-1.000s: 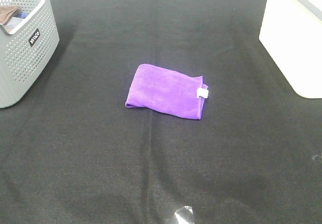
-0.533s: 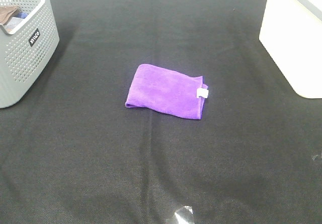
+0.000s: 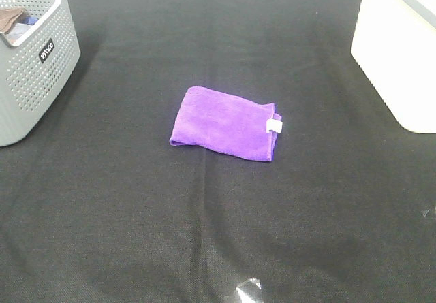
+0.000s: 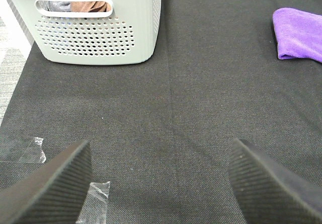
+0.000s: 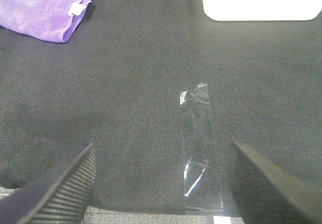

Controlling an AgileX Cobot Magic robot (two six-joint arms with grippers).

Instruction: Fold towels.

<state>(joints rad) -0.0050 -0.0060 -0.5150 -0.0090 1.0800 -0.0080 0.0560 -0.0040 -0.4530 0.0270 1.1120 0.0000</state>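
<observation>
At the far left of the overhead frame we see a grey perforated basket (image 3: 30, 61) standing on the black cloth (image 3: 136, 214), with some fabric showing over its rim. Moving toward the center, the purple towel (image 3: 225, 122) lies folded into a compact rectangle, flat on the cloth, its small white tag (image 3: 274, 125) at the right end; nothing touches it. At the upper right edge sits a white bin (image 3: 398, 51), well apart from the towel. Neither arm shows in this overhead view. In the left wrist view, the left gripper (image 4: 161, 183) hovers over bare cloth with its jaws spread wide and nothing between them. In the right wrist view, the right gripper (image 5: 161, 181) is likewise wide and empty, above a strip of clear tape (image 5: 201, 143).
</observation>
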